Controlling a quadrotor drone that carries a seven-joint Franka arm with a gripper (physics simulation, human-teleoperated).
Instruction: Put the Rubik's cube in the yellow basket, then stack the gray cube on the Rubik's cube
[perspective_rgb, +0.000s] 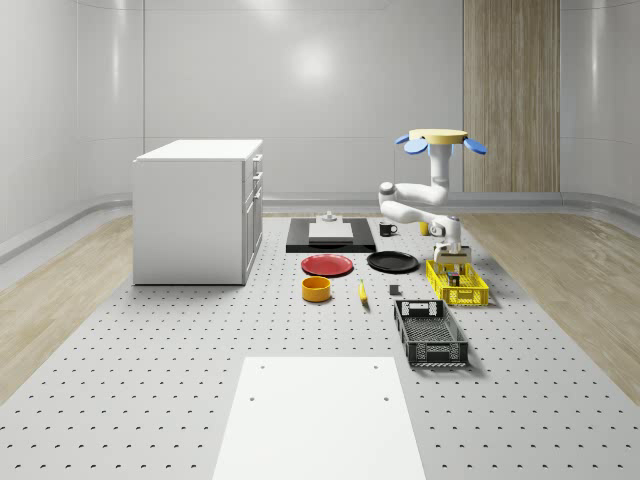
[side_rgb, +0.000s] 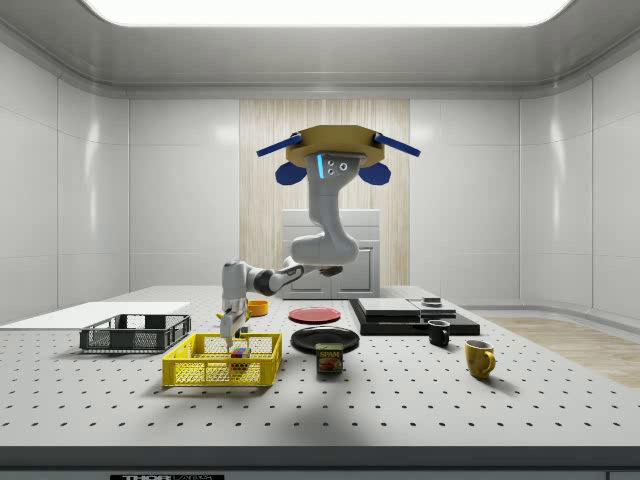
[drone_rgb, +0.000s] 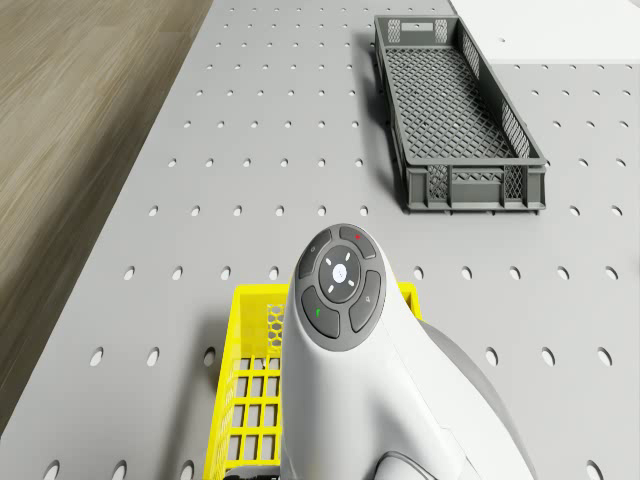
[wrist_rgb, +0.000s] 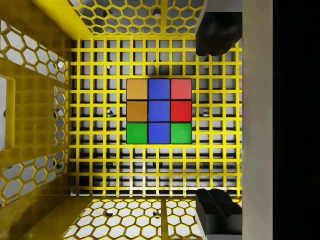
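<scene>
One Rubik's cube is lying flat on the grid floor of the yellow basket, near its middle and clear of the walls. The pincer is hanging straight above it with its two dark fingers spread wide apart, gripping nothing; the cube is sitting free between and below them. In the side view the pincer is reaching down just over the basket, while the drone is hovering high above the desk, over the black plate, with the arm bending down toward that view's left. In the whole-scene view the drone is floating behind the basket. A long gray crate is lying on the desk just beyond the basket.
</scene>
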